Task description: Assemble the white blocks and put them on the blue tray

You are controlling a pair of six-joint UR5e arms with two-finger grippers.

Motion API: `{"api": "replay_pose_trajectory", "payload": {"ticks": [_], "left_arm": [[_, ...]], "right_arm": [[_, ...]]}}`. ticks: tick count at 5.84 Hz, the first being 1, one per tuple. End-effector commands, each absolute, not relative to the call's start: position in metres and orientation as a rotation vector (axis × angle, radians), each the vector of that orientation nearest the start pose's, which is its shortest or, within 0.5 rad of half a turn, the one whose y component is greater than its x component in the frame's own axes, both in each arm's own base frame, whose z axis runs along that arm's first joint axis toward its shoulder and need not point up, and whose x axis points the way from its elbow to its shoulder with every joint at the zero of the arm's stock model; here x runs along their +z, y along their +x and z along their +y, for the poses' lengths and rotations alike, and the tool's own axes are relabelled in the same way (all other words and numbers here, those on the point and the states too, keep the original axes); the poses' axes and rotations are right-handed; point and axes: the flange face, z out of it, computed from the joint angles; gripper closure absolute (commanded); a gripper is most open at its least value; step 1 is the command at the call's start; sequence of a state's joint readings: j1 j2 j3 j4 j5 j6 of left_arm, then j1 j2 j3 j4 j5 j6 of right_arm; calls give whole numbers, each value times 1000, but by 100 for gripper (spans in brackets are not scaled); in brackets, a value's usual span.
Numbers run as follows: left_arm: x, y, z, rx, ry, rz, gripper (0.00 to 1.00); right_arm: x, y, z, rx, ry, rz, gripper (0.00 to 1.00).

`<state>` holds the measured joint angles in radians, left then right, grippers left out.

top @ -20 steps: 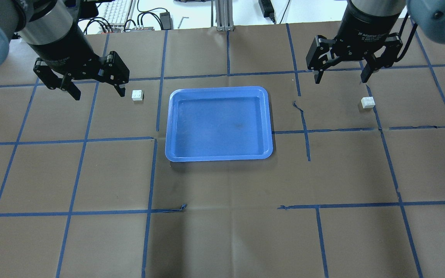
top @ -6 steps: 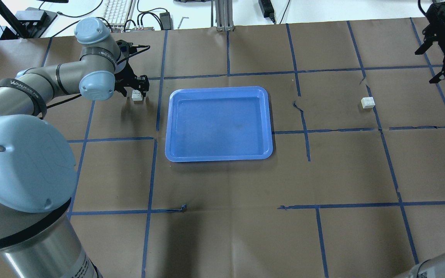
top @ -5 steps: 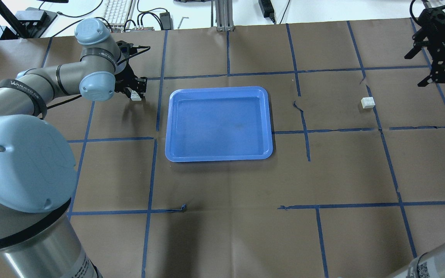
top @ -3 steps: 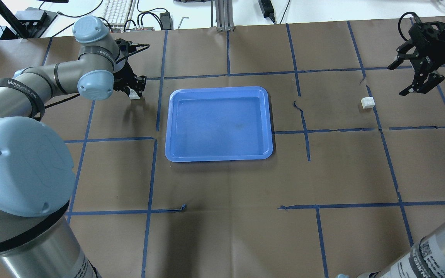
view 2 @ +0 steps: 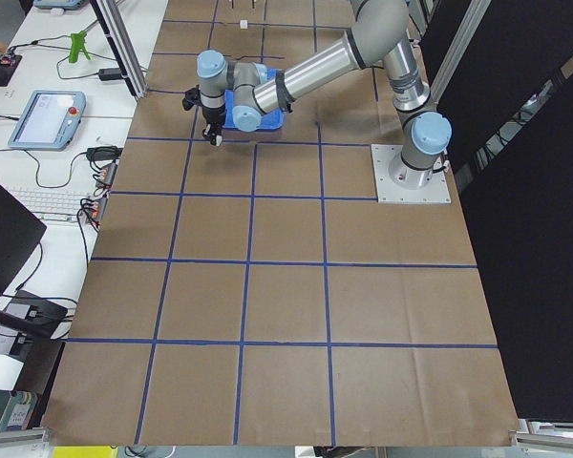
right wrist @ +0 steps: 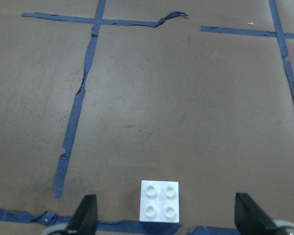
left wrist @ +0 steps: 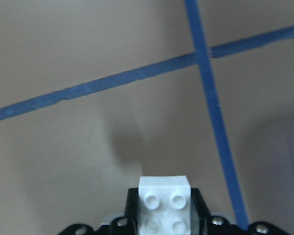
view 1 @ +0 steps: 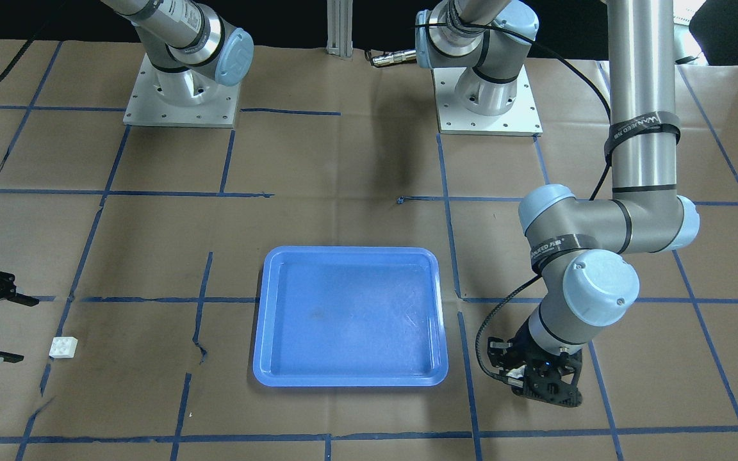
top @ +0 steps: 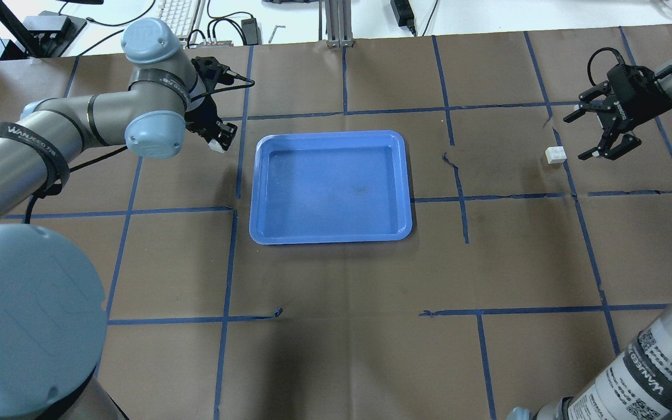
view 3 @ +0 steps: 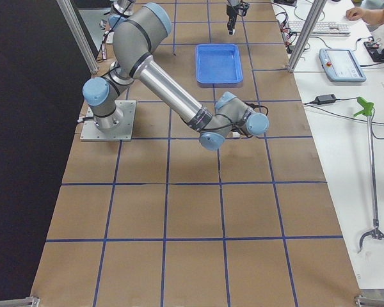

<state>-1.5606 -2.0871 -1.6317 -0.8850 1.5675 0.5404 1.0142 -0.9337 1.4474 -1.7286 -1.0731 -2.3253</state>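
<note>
The blue tray [top: 330,135] lies mid-table and holds nothing; it also shows in the front view [view 1: 350,251]. My left gripper [top: 222,142] is shut on one white block [top: 217,146] just left of the tray's far left corner. The left wrist view shows this block [left wrist: 165,210] between the fingers, studs up, held above the paper. The other white block [top: 555,154] lies on the table at the right. My right gripper [top: 575,139] is open just right of it. In the right wrist view that block [right wrist: 159,200] sits ahead of the spread fingers [right wrist: 85,213].
Brown paper with a blue tape grid covers the table [top: 336,326]. Torn tape [top: 455,169] lies between the tray and the right block. Keyboard and cables [top: 178,17] sit beyond the far edge. The arm bases [view 1: 180,96] stand at the robot's side.
My left gripper has closed on the left white block and carried it slightly right, toward the tray. My right gripper has swung in from the far right edge, open, to beside the other block.
</note>
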Motion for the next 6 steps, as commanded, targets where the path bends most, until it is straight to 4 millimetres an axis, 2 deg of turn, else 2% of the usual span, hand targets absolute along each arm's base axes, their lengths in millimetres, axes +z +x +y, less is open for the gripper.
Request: {"api": "replay_pose_trajectory", "payload": {"ticks": [1,2,3,4,5,6], "left_arm": [[239,-210,-610,-160,1398,2769,99],[236,-244,-600,-161,1542,2688,99],[227,-266,-592,-144,1820,2507,99],[227,-277,-588,-145,1995,2363,99],[222,-281,-587,-131,2153,2220,97],[216,-300,-576,-116,2265,2112,96]], "right_arm": [[157,-194,-657,-641,-1975,1731,2],[150,-194,-656,-637,-1964,1727,2],[148,-194,-655,-631,-1961,1726,2],[144,-192,-652,-616,-1945,1732,6],[144,-193,-652,-613,-1944,1734,22],[146,-193,-652,-612,-1946,1736,37]]}}
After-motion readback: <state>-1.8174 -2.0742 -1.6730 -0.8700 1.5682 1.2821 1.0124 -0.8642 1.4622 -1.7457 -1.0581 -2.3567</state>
